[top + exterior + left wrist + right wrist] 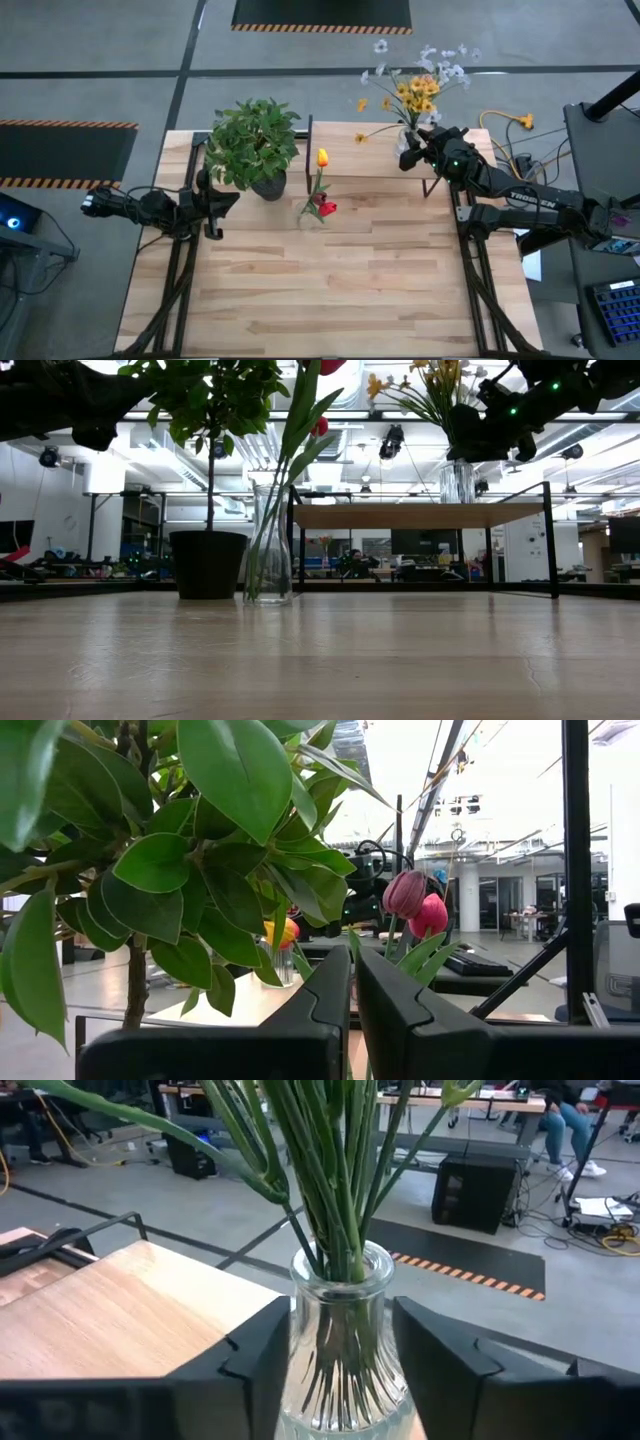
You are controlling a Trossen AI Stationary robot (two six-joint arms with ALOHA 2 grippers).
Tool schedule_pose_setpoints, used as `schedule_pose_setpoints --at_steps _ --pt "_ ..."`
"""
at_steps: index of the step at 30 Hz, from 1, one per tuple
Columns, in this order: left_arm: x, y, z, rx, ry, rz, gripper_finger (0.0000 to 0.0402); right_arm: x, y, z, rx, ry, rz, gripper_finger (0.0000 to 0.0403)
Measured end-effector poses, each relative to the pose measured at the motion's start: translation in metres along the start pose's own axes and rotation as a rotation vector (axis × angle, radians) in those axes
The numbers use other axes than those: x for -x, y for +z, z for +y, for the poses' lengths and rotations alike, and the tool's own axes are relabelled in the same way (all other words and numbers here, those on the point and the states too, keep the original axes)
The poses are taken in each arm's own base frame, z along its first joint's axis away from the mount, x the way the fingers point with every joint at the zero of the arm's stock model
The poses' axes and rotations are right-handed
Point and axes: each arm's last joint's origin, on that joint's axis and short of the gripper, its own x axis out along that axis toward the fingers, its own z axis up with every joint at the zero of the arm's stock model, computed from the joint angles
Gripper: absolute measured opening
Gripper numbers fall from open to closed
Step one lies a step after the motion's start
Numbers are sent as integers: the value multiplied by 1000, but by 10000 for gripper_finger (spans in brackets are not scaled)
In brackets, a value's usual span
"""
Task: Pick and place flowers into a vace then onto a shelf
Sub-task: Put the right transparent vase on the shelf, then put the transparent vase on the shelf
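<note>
Flowers (330, 1170) stand in a glass vase (345, 1350) on the shelf (420, 515), right gripper (340, 1350) straddling its neck, fingers slightly apart (grip apparently loosening). A sideways pull-away might topple it. Left gripper (352, 1010) waits, closed.

We see yellow and white flowers (418, 88) on green stems in a clear ribbed vase (345, 1350). Red and yellow tulips (321, 185) stand beside a leafy green plant (252, 140) in a dark pot (208, 564), on a pale wooden table (330, 280).
</note>
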Motion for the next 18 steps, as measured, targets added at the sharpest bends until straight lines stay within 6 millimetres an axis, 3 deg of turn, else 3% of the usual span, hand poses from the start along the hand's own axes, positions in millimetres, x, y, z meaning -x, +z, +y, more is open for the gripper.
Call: schedule_pose_setpoints --at_steps 9,14,18 --pt "0 0 0 0 0 0 4 10 2 -4 0 41 4 248" --pt "0 0 0 0 0 0 4 36 7 -5 -38 367 -2 272" --pt "0 0 0 0 0 1 4 53 -7 2 -23 717 37 265"
